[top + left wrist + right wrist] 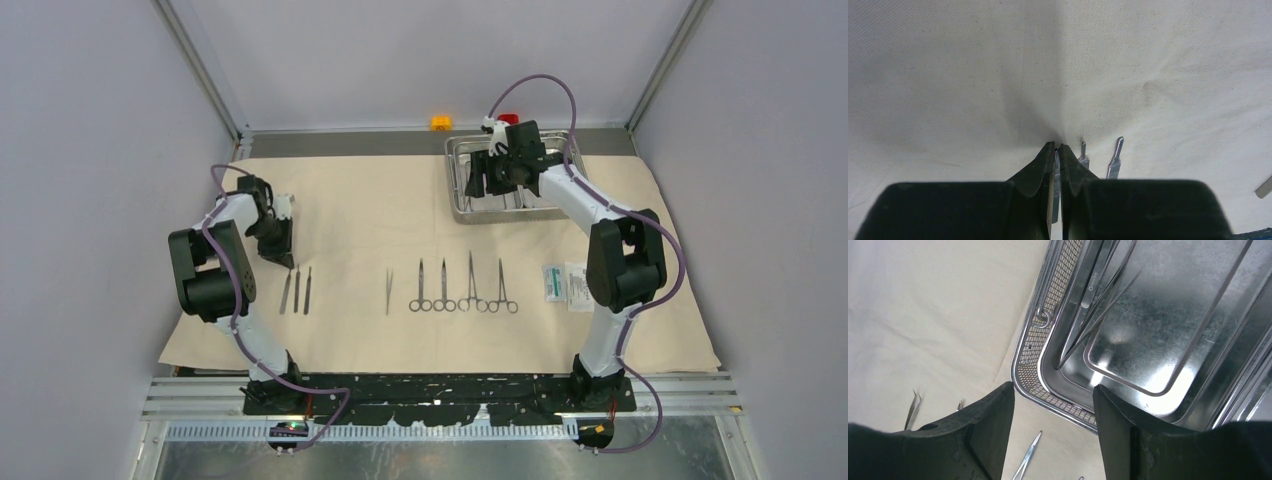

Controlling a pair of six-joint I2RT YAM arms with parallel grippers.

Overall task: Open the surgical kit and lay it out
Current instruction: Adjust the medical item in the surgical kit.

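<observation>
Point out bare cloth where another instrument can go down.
Free: cloth between the straight handles and tweezers; the wide stretch left of the tray. Crowded: clamps through packets, the tray corner under the open right claw, and the left claw pinching one handle.

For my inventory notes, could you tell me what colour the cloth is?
Plain beige; the cloth shows best in the top external view.

White links [262, 345], black joints [625, 262], purple looping cables [236, 272], black pincer fingers [993, 435]
</observation>
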